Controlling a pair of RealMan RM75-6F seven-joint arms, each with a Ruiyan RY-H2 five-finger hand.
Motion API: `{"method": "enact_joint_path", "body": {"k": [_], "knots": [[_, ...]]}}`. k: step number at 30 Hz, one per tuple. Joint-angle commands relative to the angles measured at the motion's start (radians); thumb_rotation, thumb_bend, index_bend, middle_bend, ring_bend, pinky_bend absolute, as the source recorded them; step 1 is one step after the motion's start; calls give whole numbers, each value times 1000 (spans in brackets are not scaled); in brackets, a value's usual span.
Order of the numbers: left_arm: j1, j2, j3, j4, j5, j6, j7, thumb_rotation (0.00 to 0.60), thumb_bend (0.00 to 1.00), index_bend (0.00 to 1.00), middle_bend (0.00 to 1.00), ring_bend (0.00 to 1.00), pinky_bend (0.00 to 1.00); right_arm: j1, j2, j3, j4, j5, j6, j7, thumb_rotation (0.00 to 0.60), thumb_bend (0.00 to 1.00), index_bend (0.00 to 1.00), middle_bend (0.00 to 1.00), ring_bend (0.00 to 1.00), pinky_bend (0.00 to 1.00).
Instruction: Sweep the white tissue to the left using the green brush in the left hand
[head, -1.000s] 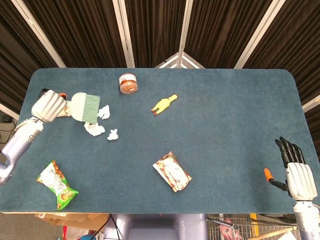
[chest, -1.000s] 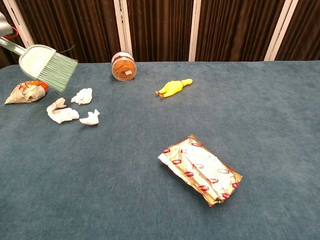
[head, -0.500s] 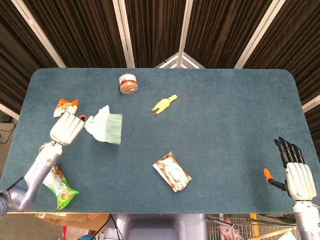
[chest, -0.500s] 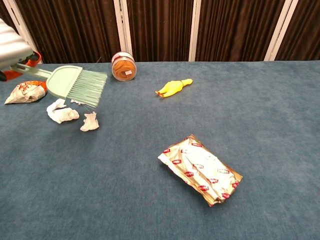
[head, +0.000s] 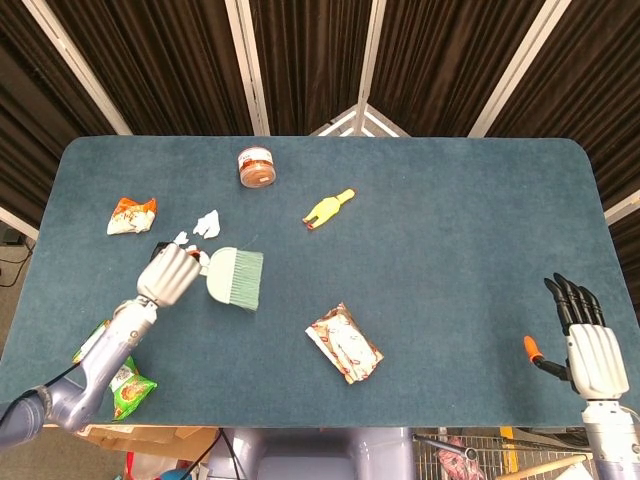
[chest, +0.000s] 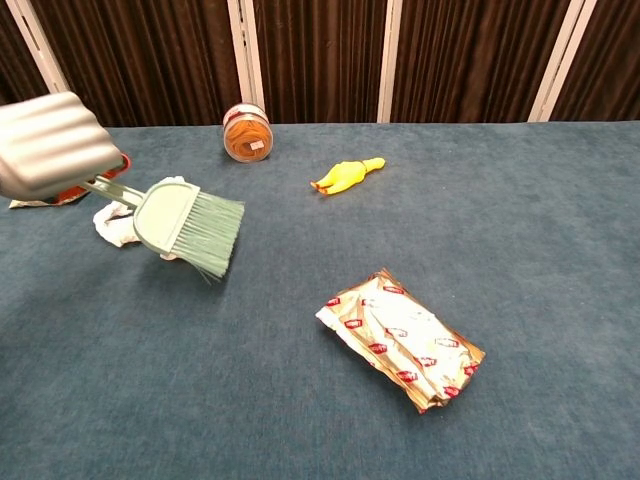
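Now, left robot hand (head: 167, 275) gripping green brush (head: 236, 278), right robot hand (head: 592, 345) empty, fingers apart.

- We see even, bright overhead light with soft, faint shadows.
- In the chest view the left hand (chest: 50, 145) looks blurred and overexposed.

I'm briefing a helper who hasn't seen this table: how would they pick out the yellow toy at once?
Start at the blue table and find the round orange-brown jar near its far edge. Just right of the jar and slightly nearer lies the yellow toy, shaped like a rubber chicken. It is the only plain yellow thing; the gold and cream snack packet nearer the front is flat, crinkled and printed.
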Motion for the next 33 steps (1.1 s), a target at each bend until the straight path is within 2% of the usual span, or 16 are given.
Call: {"method": "enact_joint_path", "body": {"k": [1,6,10,17,24,29,33], "knots": [[-27,-37,-3,76,-13,-45,2,600,791,824,1000,1000,1000,-1,2,1,3,0,1,6,600,343,0,0,0,0],[-48,-67,25,196,31,-70,-15,600,786,824,1000,1000,1000,0,2,-1,5,-5,3,7,600,344,0,0,0,0],[-56,-59,41,250,63,-71,-51,600,782,824,1000,1000,1000,-1,0,-1,6,-5,4,6,600,343,0,0,0,0],[-42,24,68,309,90,-69,-103,600,781,824,1000,1000,1000,-1,-1,0,3,-5,7,1,600,344,0,0,0,0],[16,134,98,363,89,-47,-161,600,782,825,1000,1000,1000,-1,-5,0,3,-10,12,-6,600,343,0,0,0,0],[47,178,93,387,77,-14,-191,600,782,824,1000,1000,1000,0,-8,-2,1,-16,14,-13,600,344,0,0,0,0],[65,202,65,383,70,44,-242,600,782,824,1000,1000,1000,-1,-10,-2,2,-17,17,-19,600,344,0,0,0,0]]}}
